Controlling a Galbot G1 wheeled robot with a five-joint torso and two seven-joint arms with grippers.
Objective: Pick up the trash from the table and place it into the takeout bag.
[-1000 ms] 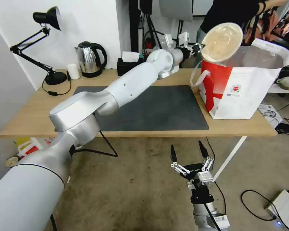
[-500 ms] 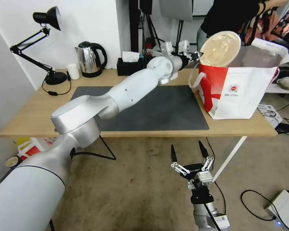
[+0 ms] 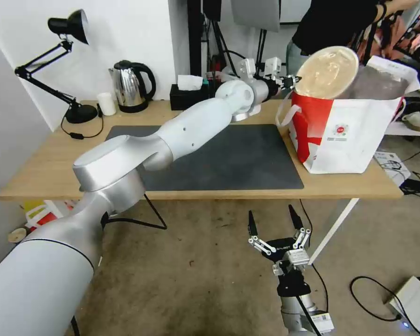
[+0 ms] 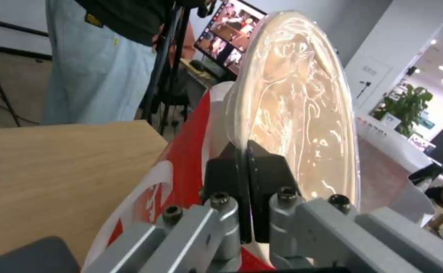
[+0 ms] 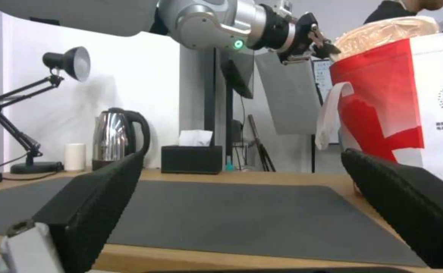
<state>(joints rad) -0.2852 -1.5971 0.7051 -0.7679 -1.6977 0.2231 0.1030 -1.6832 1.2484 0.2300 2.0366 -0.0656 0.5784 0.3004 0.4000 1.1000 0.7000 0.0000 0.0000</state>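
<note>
Beige, the round container [image 3: 326, 68] tilts over the bag [image 3: 354, 126] mouth, its rim pinched in the left gripper [image 3: 291, 80]. It seems partly inside. The right gripper [image 3: 273, 224] hangs wide open and empty in front of the table [image 3: 46, 172].

The table [image 3: 46, 177] is smooth, pale wood with a matt dark grey mat [image 3: 228, 158] on it, and the takeout bag [image 3: 354, 135] looks like slightly glossy white and red sheet lined with crinkled silver foil. The round container [image 4: 297, 106] has a shiny, clear plastic lid. A kettle [image 3: 128, 86] is polished metal with glossy black plastic trim.
</note>
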